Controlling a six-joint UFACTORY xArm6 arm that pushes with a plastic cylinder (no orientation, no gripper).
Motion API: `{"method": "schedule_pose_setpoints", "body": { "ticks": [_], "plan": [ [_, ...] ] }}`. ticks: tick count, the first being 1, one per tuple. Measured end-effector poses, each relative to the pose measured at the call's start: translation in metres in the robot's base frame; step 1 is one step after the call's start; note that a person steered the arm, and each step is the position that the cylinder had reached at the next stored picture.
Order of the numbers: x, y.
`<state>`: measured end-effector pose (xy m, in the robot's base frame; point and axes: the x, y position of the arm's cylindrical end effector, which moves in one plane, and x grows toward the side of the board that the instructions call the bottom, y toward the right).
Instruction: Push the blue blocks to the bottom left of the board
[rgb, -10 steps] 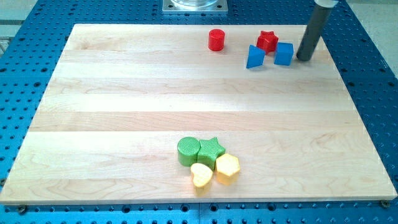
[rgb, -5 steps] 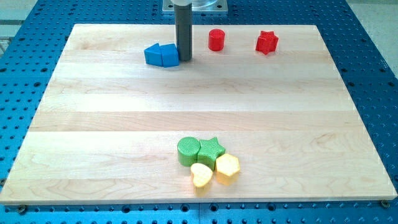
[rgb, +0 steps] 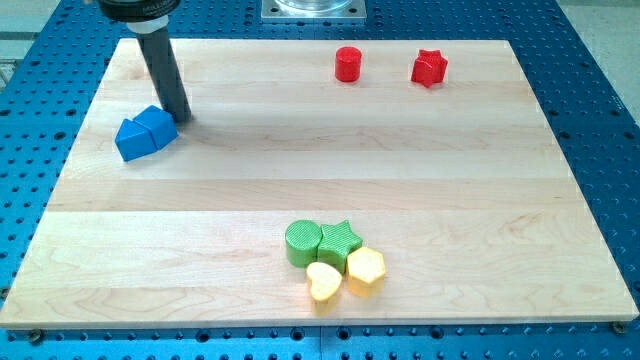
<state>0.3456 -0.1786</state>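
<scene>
Blue blocks (rgb: 145, 133) now far left, shifted from top centre, my tip (rgb: 183, 117) touching; no jaws.

I work in a robotics lab, at a test bench built for experiments. The pale wooden board (rgb: 320, 170) of glued maple-coloured planks lies flat on a blue metal bench (rgb: 590, 90) drilled with a regular grid of mounting holes, the kind of plate used for bolting down apparatus. At the view's top a square grey metal mounting flange (rgb: 313, 10) is fixed to that plate. The things on the board are small printed plastic shapes in plain colours, such as a ribbed green cylinder (rgb: 302, 243) and a red star block (rgb: 429, 67), test pieces and not household goods.
</scene>
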Motion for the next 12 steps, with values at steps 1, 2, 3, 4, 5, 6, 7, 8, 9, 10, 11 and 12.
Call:
{"method": "schedule_pose_setpoints", "body": {
  "ticks": [1,2,3,4,5,6,7,8,9,10,11,12],
  "plan": [
    [0.015,-0.019],
    [0.039,-0.043],
    [0.06,-0.041],
    [0.112,-0.039],
    [0.115,-0.045],
    [0.129,-0.07],
    [0.154,-0.075],
    [0.165,-0.065],
    [0.149,-0.067],
    [0.179,-0.113],
    [0.216,-0.102],
    [0.211,-0.085]
  ]
}}
